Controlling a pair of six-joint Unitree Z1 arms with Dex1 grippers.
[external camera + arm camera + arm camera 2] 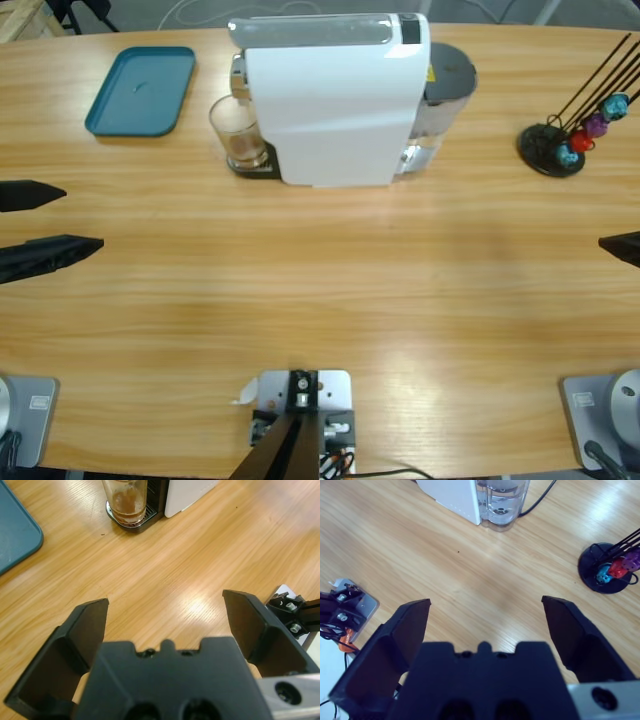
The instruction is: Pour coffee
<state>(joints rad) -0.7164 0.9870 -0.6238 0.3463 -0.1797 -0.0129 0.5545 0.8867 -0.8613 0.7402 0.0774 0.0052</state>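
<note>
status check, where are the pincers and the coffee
Left pincer open, empty, short of the glass. Right pincer open, empty. Coffee shallow in glass on machine tray. Nothing between.

coffee [126,506]: thin dark brown layer at bottom of clear glass [237,132], way below rim. glass upright on black drip tray [255,166] at front of white machine [335,95], right under spout, touching nothing else. bit of brownish film on inner wall above liquid.
</note>
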